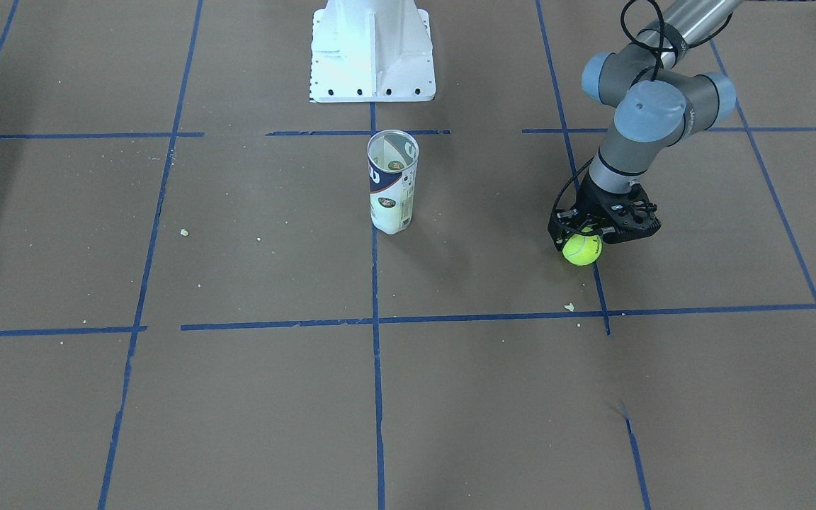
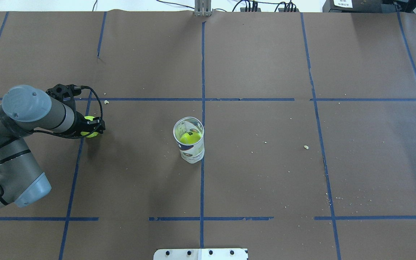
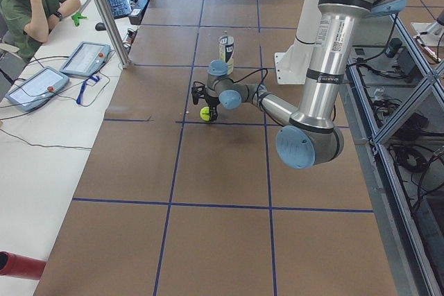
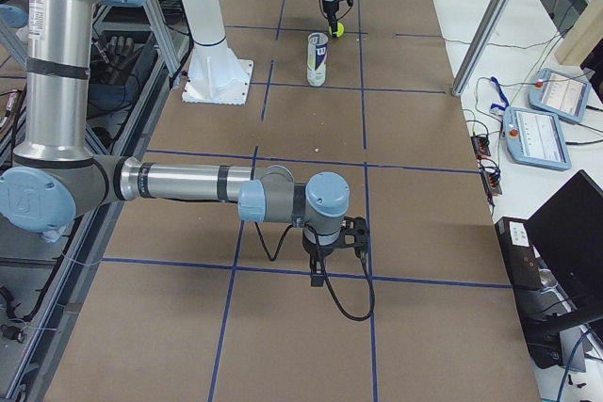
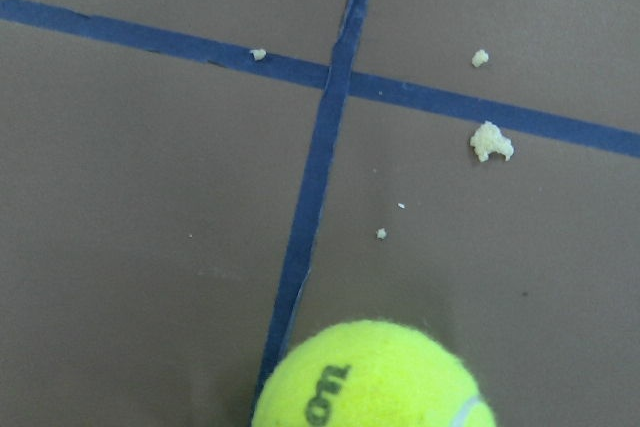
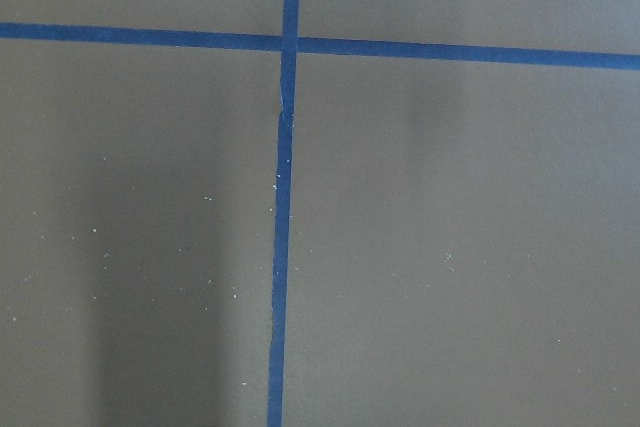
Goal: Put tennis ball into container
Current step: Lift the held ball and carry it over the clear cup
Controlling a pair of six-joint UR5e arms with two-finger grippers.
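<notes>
A yellow-green tennis ball sits at the tips of my left gripper, which is closing on it just above the brown table. From overhead the ball peeks out on both sides of a black finger. It fills the bottom edge of the left wrist view, dark print showing. The container, a clear tube with a white and navy label, stands upright mid-table, apart from the gripper, with a second yellow ball inside. My right gripper hangs low over the table far from both; it is open.
The white robot base stands behind the tube. Blue tape lines cross the brown table. Small pale crumbs lie near the ball. An operator sits at a side desk with tablets.
</notes>
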